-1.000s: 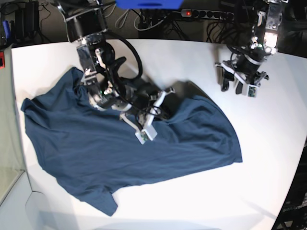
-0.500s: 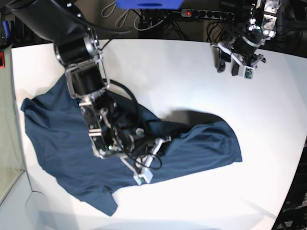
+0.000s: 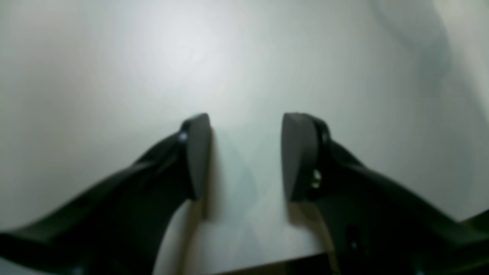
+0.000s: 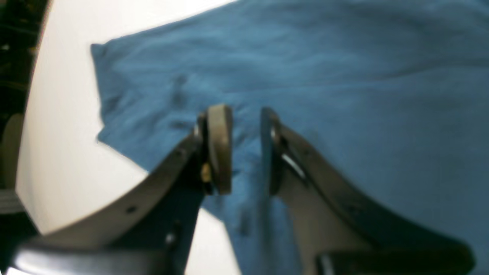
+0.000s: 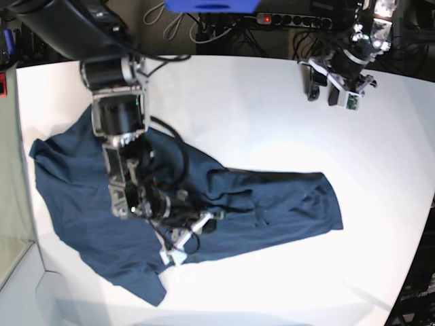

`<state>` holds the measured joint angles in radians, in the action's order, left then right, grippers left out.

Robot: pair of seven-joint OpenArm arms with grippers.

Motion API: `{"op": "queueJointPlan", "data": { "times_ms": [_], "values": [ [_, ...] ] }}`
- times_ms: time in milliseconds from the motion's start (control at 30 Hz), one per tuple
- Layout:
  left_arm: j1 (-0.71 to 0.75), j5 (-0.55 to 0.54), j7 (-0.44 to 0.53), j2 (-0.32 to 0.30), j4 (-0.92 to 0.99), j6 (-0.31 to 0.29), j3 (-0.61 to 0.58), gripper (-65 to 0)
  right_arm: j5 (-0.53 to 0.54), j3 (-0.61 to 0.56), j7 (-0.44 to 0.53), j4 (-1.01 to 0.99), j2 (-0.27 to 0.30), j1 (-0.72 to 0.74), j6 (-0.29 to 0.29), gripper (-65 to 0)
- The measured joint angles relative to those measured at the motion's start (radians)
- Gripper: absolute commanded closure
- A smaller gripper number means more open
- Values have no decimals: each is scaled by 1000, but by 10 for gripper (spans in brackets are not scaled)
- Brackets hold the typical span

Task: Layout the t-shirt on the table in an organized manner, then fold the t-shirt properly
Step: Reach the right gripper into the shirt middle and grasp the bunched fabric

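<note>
The dark navy t-shirt [image 5: 75, 197] lies rumpled across the left and middle of the white table [image 5: 272, 115], its right part doubled over into a long band. My right gripper [image 5: 192, 234] hovers low over the shirt's near edge. In the right wrist view its fingers [image 4: 219, 149] stand a little apart above the blue t-shirt [image 4: 344, 76], with nothing pinched between them. My left gripper [image 5: 333, 88] is at the table's far right corner, away from the shirt. It is open over the bare table [image 3: 244, 57].
A power strip [image 5: 292, 20] and cables lie behind the table's back edge. The table's curved edge runs down the right side. A grey panel [image 5: 10, 204] borders the left. In the right wrist view, white table [image 4: 57, 133] shows left of the shirt's hem.
My right arm swept toward the table's front, pulling the shirt's far right part over onto itself, and its jaws parted. My left arm drew back to the far right corner.
</note>
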<state>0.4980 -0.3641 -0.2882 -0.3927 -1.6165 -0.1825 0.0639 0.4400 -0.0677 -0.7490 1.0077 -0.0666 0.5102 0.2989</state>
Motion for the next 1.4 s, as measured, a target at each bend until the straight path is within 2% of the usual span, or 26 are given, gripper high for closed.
{"op": "queueJointPlan", "data": {
  "times_ms": [133,200,400,500,633,1067,1200,1267,1400],
  "values": [
    [-33,-1,1,0,8,2,-5,-296,-14,-77,-12,99,-33,-85,-1,-157],
    [-36,0,7,0,8,2,-6,-296,-6,-122,13,114,-33,-81,-1,-186],
    [-33,0,0,0,12,2,-6,-297,-7,-209,85,52,-33,-58,-1,-363],
    [-33,0,1,3,12,3,-6,-297,-11,-244,143,47,-30,-62,-1,-416],
    [-33,4,0,46,12,-2,-1,-297,-5,-275,218,42,-34,-56,-1,-419],
    [-33,0,0,44,12,-2,-2,-297,-7,-275,364,-140,-44,-59,-1,-418],
    [-33,0,0,44,12,-2,-2,-297,-7,-275,378,-139,-45,-54,-1,-377],
    [-42,0,0,44,12,-2,-2,-297,-6,-275,394,-140,-45,-55,-1,-306],
    [-55,0,4,43,13,-2,-5,-297,-6,-275,401,-233,-54,-32,-2,-113]
  ]
}}
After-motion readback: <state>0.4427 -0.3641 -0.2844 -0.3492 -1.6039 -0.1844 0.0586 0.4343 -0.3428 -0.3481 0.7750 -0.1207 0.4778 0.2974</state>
